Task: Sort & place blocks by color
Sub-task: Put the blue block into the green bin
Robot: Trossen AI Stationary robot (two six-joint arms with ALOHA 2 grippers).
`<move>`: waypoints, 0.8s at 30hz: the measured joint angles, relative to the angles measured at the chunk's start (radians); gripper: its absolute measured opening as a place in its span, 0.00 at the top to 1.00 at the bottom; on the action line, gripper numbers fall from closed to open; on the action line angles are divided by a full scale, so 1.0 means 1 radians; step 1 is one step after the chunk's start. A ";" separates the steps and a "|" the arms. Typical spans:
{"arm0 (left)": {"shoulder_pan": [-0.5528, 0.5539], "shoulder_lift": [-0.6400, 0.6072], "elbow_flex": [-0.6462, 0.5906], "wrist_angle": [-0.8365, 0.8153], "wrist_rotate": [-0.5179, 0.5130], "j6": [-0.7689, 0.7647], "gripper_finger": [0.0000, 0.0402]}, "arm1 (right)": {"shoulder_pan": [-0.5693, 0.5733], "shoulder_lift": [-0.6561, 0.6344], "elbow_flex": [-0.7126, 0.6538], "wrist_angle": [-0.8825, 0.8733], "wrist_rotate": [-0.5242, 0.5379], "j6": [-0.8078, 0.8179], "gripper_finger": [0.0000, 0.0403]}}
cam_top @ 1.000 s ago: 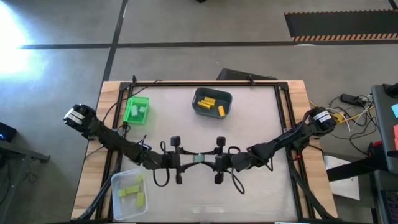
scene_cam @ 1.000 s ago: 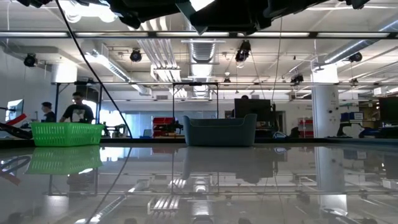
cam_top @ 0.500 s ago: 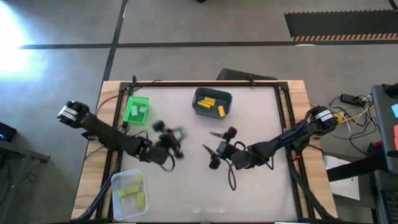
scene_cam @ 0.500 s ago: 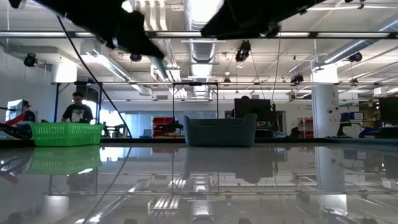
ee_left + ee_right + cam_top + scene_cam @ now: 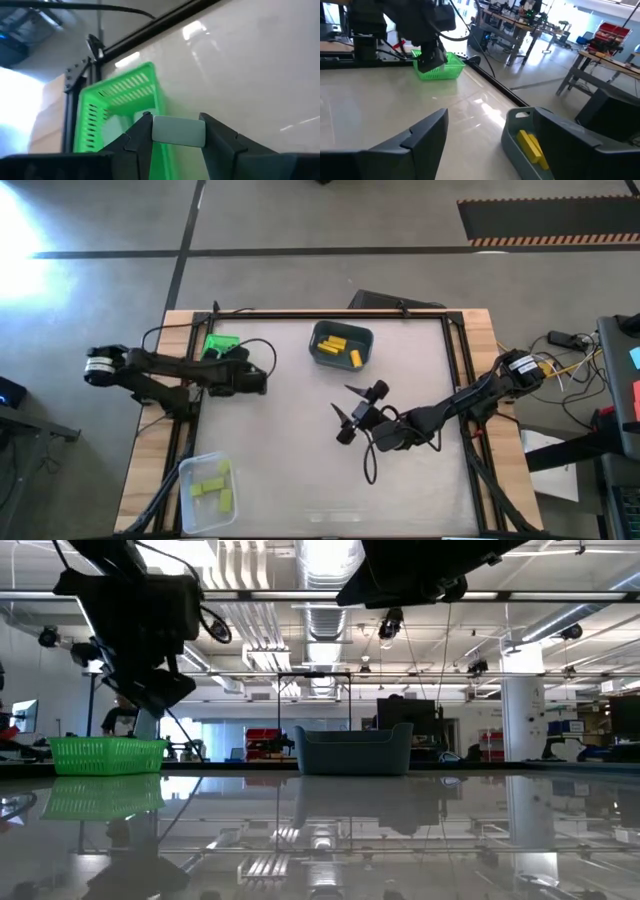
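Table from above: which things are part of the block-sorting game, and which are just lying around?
Part of the job: pale teal block in the left gripper, by the green bin; yellow blocks in the grey bin; lime blocks in the clear bin; right gripper, open, mid-table.

Just lying about: cables right of the table; striped mat on the floor.

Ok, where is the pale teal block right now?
The pale teal block is clamped in the left gripper, held just beside the bright green bin at the table's far-left corner.
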 joint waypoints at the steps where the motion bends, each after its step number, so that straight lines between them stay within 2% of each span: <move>1: 0.016 0.002 0.000 0.000 -0.003 0.018 0.71 | 0.000 0.000 0.000 -0.002 0.000 -0.001 0.32; 10: 0.183 -0.001 0.004 -0.066 -0.057 0.122 0.69 | 0.000 0.001 0.000 -0.008 0.000 -0.017 0.38; 13: 0.204 -0.002 0.006 -0.064 -0.062 0.141 0.68 | 0.000 0.001 0.000 -0.012 0.000 -0.018 0.39; 18: 0.267 0.000 0.007 -0.058 -0.136 0.146 0.67 | 0.000 0.001 -0.001 -0.014 0.000 -0.032 0.38; 24: 0.314 0.000 0.007 -0.057 -0.136 0.155 0.66 | 0.000 0.001 -0.002 -0.017 0.000 -0.035 0.38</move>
